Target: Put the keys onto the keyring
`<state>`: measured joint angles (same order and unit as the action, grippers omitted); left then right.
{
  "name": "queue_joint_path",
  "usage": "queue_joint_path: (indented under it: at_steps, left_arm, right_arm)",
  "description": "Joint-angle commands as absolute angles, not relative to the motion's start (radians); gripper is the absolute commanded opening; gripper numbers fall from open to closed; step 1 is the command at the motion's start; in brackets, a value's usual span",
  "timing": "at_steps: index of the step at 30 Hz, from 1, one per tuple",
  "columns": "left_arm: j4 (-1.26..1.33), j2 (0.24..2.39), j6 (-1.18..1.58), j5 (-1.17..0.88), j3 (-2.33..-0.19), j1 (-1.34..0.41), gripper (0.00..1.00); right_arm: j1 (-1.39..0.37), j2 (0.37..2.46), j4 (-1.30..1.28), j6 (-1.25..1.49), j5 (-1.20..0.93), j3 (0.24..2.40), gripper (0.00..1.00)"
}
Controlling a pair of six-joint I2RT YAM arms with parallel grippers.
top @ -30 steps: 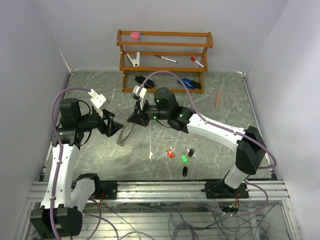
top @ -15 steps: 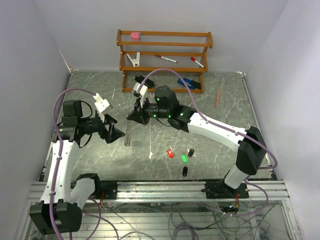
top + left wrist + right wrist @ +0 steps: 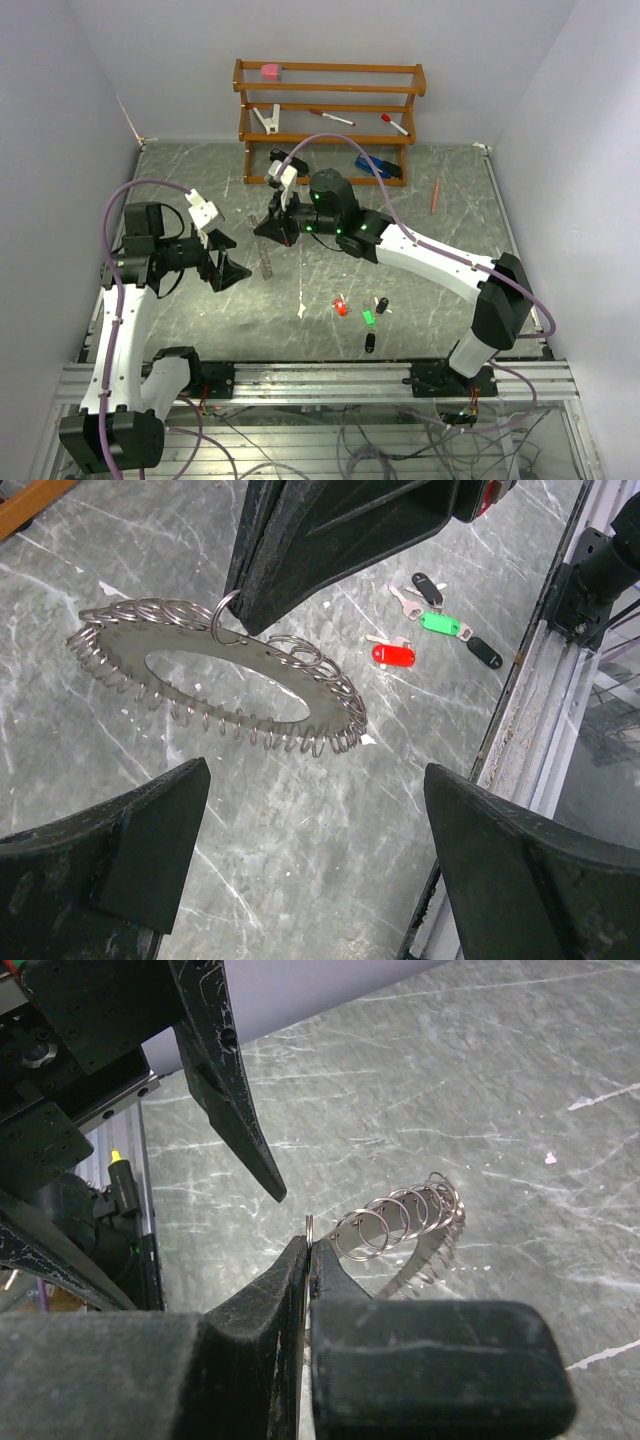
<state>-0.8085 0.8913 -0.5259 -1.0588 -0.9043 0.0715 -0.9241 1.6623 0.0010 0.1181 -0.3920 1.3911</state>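
The keyring [image 3: 120, 656], a grey disc edged with small wire loops, hangs tilted above the table; it looks edge-on from above [image 3: 265, 262]. My right gripper [image 3: 310, 1250] is shut on one of its small loops, with the rest of the keyring [image 3: 400, 1218] beyond the fingertips. My left gripper [image 3: 315, 780] stands wide open just left of the ring [image 3: 225, 262], holding nothing. The keys lie on the table right of the ring: red [image 3: 393, 655], green [image 3: 440, 625] and two black ones [image 3: 487, 652]. From above they show as red [image 3: 342, 306], green and black [image 3: 368, 317].
A wooden rack [image 3: 330, 110] at the back holds markers, a clip and a pink object. An orange pencil [image 3: 436, 195] lies at the right. A white scrap [image 3: 302, 310] lies near the keys. The metal rail [image 3: 330, 378] runs along the near edge.
My left gripper has opened wider. The ring, still held by the right gripper, has swung edge-on to the top camera.
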Motion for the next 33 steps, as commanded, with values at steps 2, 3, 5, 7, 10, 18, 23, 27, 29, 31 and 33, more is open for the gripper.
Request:
queue_joint_path:
  at_steps: [2, 3, 5, 7, 10, 18, 23, 27, 29, 31, 33]
  left_arm:
    - [-0.746, 0.896, -0.48, -1.039, -0.933, 0.08, 1.0]
    - [-0.709, 0.896, -0.443, -1.0, -0.929, 0.079, 1.0]
    - [-0.66, 0.893, -0.394, -0.925, -0.924, 0.081, 0.99]
    - [-0.622, 0.891, -0.366, -0.903, -0.924, 0.08, 1.0]
    - [-0.582, 0.884, -0.345, -0.931, -0.922, 0.081, 0.99]
    - [-0.571, 0.873, -0.367, -1.009, -0.937, 0.08, 0.94]
    - [-0.652, 0.878, -0.463, -1.126, -0.948, 0.08, 0.89]
    - [-0.699, 0.885, -0.525, -1.142, -0.954, 0.08, 0.85]
    - [-0.724, 0.891, -0.56, -1.147, -0.967, 0.081, 0.83]
    - [-0.764, 0.896, -0.601, -1.157, -0.985, 0.08, 0.81]
    - [-0.824, 0.905, -0.669, -1.17, -1.009, 0.08, 0.77]
  right_arm:
    - [-0.929, 1.645, 0.027, 0.133, -0.38, 1.441, 0.0]
    - [-0.928, 1.645, 0.023, 0.131, -0.385, 1.444, 0.0]
    - [-0.928, 1.642, 0.016, 0.128, -0.398, 1.449, 0.0]
    - [-0.927, 1.64, 0.009, 0.131, -0.417, 1.454, 0.0]
    - [-0.927, 1.637, 0.004, 0.134, -0.463, 1.461, 0.0]
    - [-0.926, 1.644, 0.014, 0.171, -0.547, 1.46, 0.0]
    - [-0.927, 1.659, -0.024, 0.166, -0.565, 1.488, 0.0]
    - [-0.927, 1.656, -0.028, 0.165, -0.583, 1.493, 0.0]
    - [-0.927, 1.658, -0.041, 0.157, -0.604, 1.497, 0.0]
    - [-0.926, 1.657, -0.062, 0.145, -0.617, 1.502, 0.0]
    - [-0.928, 1.657, -0.088, 0.126, -0.618, 1.506, 0.0]
